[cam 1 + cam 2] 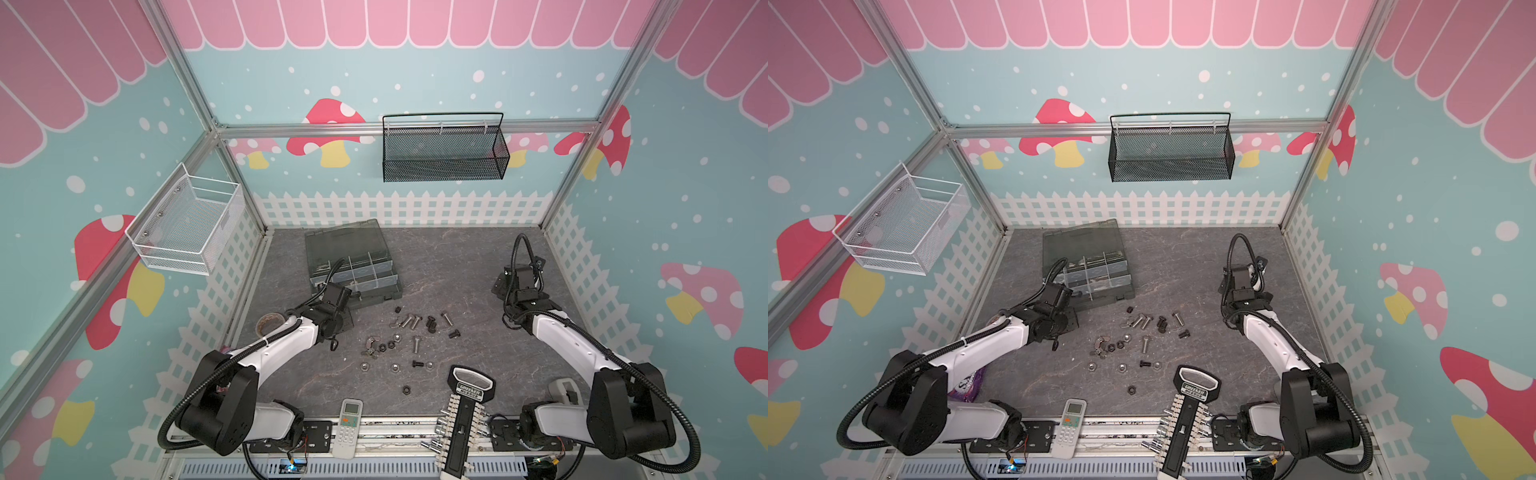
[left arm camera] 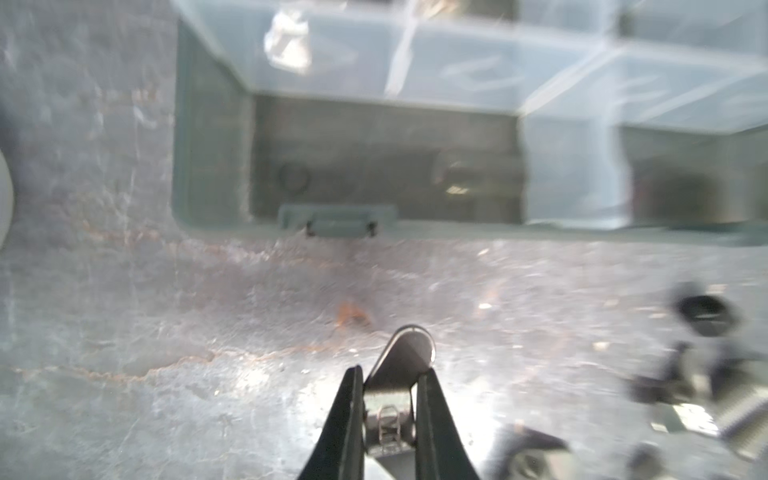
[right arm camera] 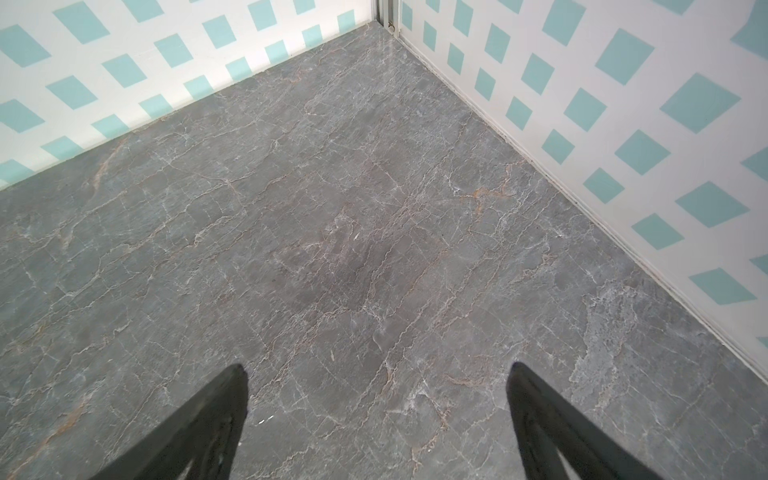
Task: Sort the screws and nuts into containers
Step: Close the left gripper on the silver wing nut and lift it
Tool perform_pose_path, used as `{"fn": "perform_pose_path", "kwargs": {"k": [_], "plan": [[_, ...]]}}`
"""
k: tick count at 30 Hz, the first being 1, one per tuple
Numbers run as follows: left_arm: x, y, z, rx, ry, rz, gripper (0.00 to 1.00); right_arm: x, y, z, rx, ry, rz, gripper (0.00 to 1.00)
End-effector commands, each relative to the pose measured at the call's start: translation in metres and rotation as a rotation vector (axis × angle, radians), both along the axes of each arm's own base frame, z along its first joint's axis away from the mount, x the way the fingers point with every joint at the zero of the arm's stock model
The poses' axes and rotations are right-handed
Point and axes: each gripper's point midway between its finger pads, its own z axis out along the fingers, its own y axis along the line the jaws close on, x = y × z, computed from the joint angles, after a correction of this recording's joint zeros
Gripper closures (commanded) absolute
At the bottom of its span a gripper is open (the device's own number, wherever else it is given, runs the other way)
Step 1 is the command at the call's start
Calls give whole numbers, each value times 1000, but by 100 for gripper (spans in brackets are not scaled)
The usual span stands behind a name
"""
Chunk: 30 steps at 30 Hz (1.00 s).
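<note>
A small silver winged nut (image 2: 405, 353), its rounded lobe poking forward, sits pinched between the narrow-set fingers of the left claw (image 2: 391, 370), just short of the front wall of the translucent dark-grey plastic organizer box (image 2: 212, 124). The grip seems to fall on the nut's body rather than its thin wing, probably so it will not twist out on the way. The box's smoky lid is thrown back, so its small compartments (image 2: 374, 137), split by pale dividers, lie open from above. The one behind the front latch looks the likely drop, though the blurred shapes inside it cannot be made out. In front of the box the unsorted screws (image 1: 417, 344), short hex-headed bolts in silver and black, and the nuts (image 1: 395, 367), small hexagonal rings, lie scattered loose on the grey marbled bench (image 3: 332, 208), close enough for short trips. Well apart from the box, toward the corner on its right, the right claw (image 3: 378, 366) gapes wide and holds nothing over bare bench. It is presumably parked clear of the left arm's path.
</note>
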Motion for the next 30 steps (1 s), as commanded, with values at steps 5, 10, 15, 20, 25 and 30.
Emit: {"fn": "perform_pose_path", "kwargs": {"k": [5,10,15,20,25,30], "plan": [[44,-23,49,32,-170,-170,97,-5,-2,12,15,-42,-22,2],[73,-25,56,40,-208,-210,98,-6,0,14,20,-45,-10,2],[89,-27,47,44,-182,-228,98,-11,-1,17,25,-61,-13,2],[96,-22,34,72,-152,-218,97,-15,-2,20,23,-74,-16,2],[102,-15,21,95,-119,-202,95,-15,-3,20,19,-73,-18,2],[100,-9,8,92,-81,-171,90,-14,-2,16,21,-63,-17,2]]}}
